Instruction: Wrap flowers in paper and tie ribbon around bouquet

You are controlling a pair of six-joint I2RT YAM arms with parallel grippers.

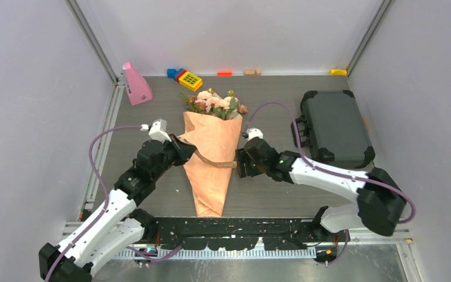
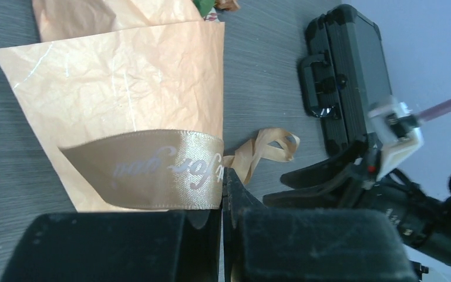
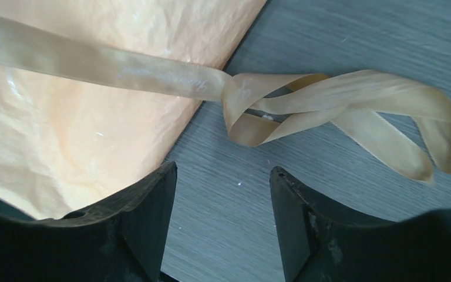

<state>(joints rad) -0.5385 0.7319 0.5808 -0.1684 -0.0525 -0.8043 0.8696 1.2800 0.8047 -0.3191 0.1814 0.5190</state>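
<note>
The bouquet lies on the table with its flowers (image 1: pixel 214 103) at the far end, topping a cone of peach-orange paper (image 1: pixel 211 182). A tan ribbon (image 1: pixel 216 161) runs across the middle of the cone. My left gripper (image 1: pixel 185 150) is at the cone's left edge, shut on the ribbon (image 2: pixel 152 170) where the strip enters its jaws (image 2: pixel 224 182). At the cone's right edge, my right gripper (image 1: pixel 239 161) is open over bare table (image 3: pixel 223 176). The ribbon's loose loops (image 3: pixel 305 106) lie just beyond its fingertips, untouched, beside the paper (image 3: pixel 64 129).
A black hard case (image 1: pixel 332 126) lies to the right behind the right arm, also visible in the left wrist view (image 2: pixel 340 70). A pink wedge-shaped object (image 1: pixel 135 85), a yellow toy block (image 1: pixel 189 80) and small coloured blocks sit along the back wall.
</note>
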